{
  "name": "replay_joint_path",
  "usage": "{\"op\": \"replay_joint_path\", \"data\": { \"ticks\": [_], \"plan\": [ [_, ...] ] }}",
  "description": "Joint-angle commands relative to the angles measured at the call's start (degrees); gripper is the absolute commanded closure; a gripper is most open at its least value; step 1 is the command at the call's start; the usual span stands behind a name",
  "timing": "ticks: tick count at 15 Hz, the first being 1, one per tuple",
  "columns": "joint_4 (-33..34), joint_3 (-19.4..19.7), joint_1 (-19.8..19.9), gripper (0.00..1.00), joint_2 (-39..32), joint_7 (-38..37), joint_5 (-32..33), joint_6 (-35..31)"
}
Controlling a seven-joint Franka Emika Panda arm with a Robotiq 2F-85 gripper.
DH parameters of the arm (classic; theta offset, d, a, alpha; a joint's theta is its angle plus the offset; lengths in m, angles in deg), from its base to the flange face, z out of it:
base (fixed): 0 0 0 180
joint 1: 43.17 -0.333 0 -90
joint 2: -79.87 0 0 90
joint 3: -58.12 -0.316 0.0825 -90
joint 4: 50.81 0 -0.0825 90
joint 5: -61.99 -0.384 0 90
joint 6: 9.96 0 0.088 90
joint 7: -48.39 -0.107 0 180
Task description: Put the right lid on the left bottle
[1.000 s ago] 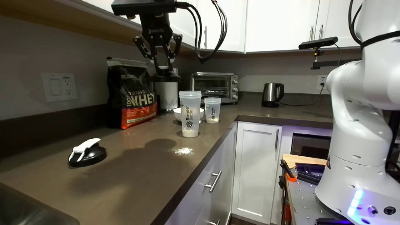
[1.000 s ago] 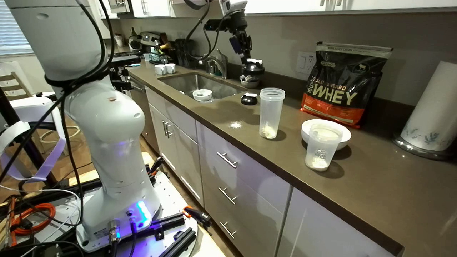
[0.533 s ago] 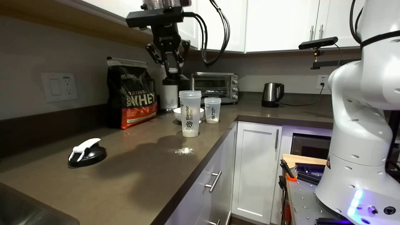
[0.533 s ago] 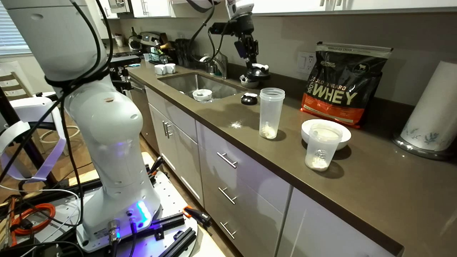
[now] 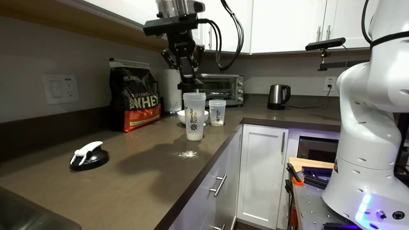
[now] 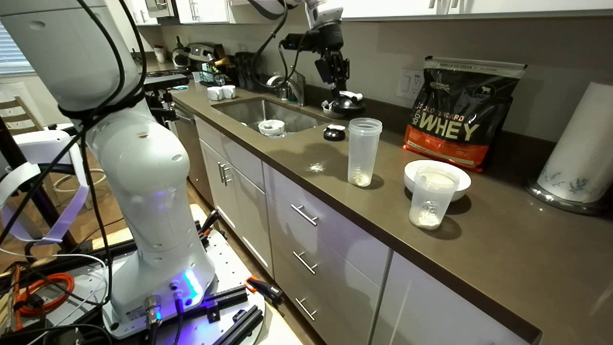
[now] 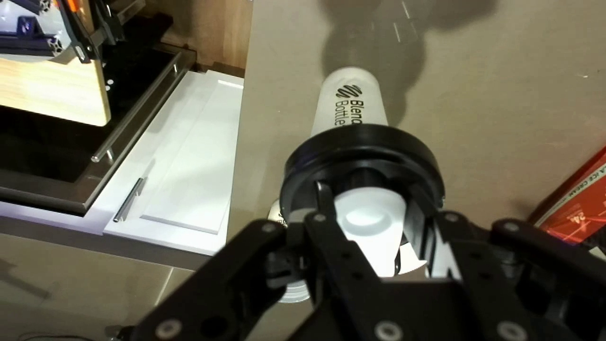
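My gripper [image 5: 188,75] is shut on the right lid [image 5: 190,85], a round black lid with a white piece on top. The lid also shows in an exterior view [image 6: 348,104] and the wrist view [image 7: 362,142], with the white piece between the fingers. The left bottle [image 5: 194,118], tall and clear with powder inside, stands upright on the counter. In an exterior view the lid appears just above its mouth; in an exterior view the bottle [image 6: 364,151] has the lid higher and to its left. In the wrist view the lid hides the top of the bottle [image 7: 350,102].
Another black lid with a white piece [image 5: 89,156] lies on the counter [image 5: 127,188]. A shorter clear cup [image 6: 433,196] and a white bowl [image 6: 462,179] stand beyond the bottle. A whey bag [image 5: 135,95] stands by the wall. Spilled powder [image 5: 188,154] lies before the bottle.
The gripper, holding the lid, has moved right and lower in both exterior views, coming closer to the bottle's mouth. The bottle, cup and other lid have not moved.
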Motion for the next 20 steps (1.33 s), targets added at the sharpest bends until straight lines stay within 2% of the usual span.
{"op": "replay_joint_path", "data": {
  "ticks": [1,7,20],
  "plan": [
    [-3.7,-0.2,1.4,0.87,2.9,-0.9,0.5,-1.3],
    [-5.8,0.3,2.9,0.87,3.5,-0.8,0.8,-3.2],
    [-4.4,0.7,4.0,0.87,0.9,-0.6,3.1,-7.0]
  ]
}}
